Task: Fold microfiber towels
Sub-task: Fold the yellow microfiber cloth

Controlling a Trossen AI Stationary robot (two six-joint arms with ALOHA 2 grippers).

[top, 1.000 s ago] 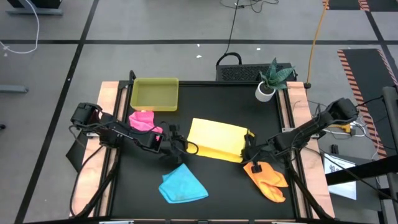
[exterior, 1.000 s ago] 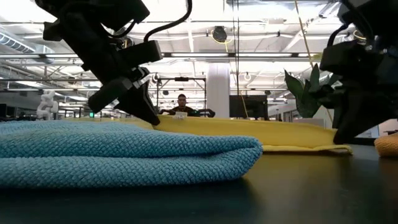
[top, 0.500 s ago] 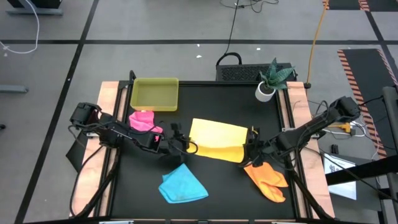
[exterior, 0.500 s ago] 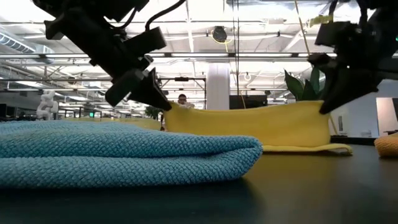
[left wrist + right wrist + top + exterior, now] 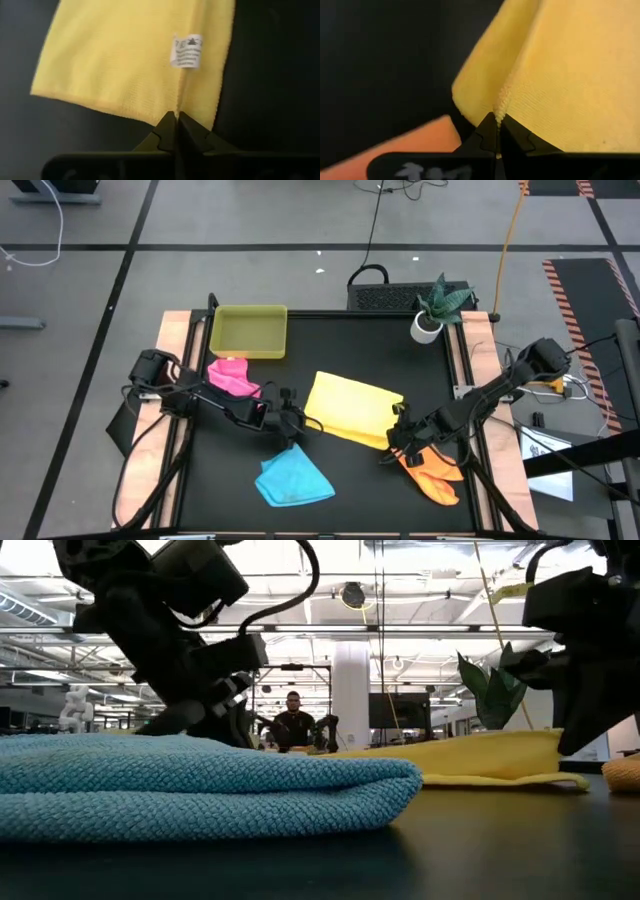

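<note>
With both grippers pinched shut on the yellow towel (image 5: 352, 409), left gripper (image 5: 293, 421) at its left near corner, right gripper (image 5: 397, 438) at its right: doubled over mid-table, long axis running between them, the fold under way.

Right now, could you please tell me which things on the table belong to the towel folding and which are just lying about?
Job:
yellow microfiber towel
pink microfiber towel
sky-blue microfiber towel
orange microfiber towel

Lying about:
shallow yellow-green plastic tray
small potted plant in white pot
</note>
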